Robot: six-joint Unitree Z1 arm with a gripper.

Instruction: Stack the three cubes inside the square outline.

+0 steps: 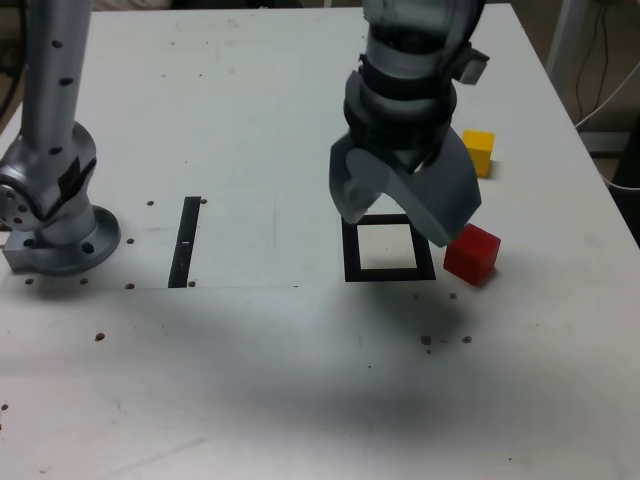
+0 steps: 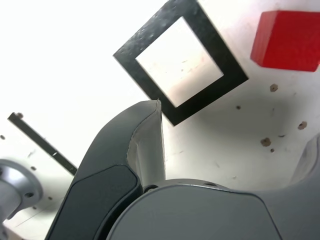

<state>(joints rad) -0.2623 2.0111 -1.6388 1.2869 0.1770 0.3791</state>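
The square outline (image 1: 350, 252) is a thick black border with a white centre, lying mid-table; the wrist view shows it too (image 2: 210, 42). A red cube (image 1: 470, 253) (image 2: 287, 40) rests just off the outline's corner, on the exterior view's right. Farther back on that side stands a yellow cube (image 1: 479, 150). The green cube is not visible in either view. My gripper (image 1: 395, 222) (image 2: 237, 125) hangs by the outline's near edge, open, nothing between its fingers (image 2: 145, 140). The square's centre holds nothing.
The arm's base (image 1: 60, 235) stands at the exterior view's left. A narrow black strip (image 1: 185, 240) (image 2: 42, 142) lies between base and outline. Small dark holes dot the white table (image 1: 250, 380). The table's edge runs far behind the yellow cube.
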